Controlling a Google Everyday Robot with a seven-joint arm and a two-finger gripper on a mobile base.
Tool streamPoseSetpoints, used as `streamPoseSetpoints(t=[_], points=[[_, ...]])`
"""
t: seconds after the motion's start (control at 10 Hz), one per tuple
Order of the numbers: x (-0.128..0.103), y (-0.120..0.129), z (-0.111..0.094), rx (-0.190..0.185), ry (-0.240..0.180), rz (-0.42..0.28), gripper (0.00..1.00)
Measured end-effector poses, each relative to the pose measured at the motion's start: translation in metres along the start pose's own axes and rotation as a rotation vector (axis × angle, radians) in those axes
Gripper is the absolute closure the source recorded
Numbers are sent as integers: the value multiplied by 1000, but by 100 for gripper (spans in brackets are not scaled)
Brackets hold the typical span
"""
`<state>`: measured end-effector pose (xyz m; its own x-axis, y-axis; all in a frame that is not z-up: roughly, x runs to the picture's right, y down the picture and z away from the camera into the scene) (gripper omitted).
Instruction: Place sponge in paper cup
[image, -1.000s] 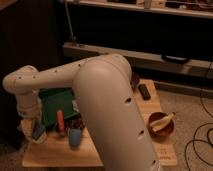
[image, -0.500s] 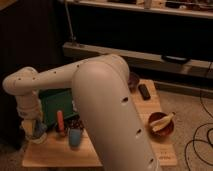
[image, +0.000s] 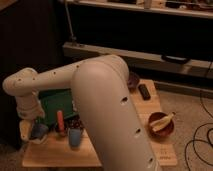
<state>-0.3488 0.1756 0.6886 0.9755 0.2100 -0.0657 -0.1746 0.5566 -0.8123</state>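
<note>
A thick cream-white robot arm (image: 107, 115) fills the middle of the view, bending from the lower centre up and then left across a light wooden table (image: 60, 152). Its wrist turns downward over the table's left edge, ending in the gripper (image: 29, 127), which hangs low above the near left corner. The gripper is open. A dark green box (image: 56, 105) lies flat on the table behind the wrist. At the right side sits a red-brown bowl (image: 161, 126) holding a pale object, and behind it a small black remote (image: 144, 91) rests on the wood. Near the front left stands a darker blue cup (image: 74, 136), with an upright orange-red item (image: 60, 122) just beside it. The sponge (image: 39, 131), light blue, shows right at the gripper, above the paper cup (image: 25, 131), a pale shape at the table's left edge directly under the wrist.
</note>
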Motion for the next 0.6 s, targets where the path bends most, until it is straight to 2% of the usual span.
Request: streamPoseSetpoints(t=[0.2, 0.4, 0.6], points=[[0, 1, -2, -5, -18, 14, 20], [5, -5, -14, -5, -76, 46, 20], [5, -14, -21, 11, -84, 108, 20]])
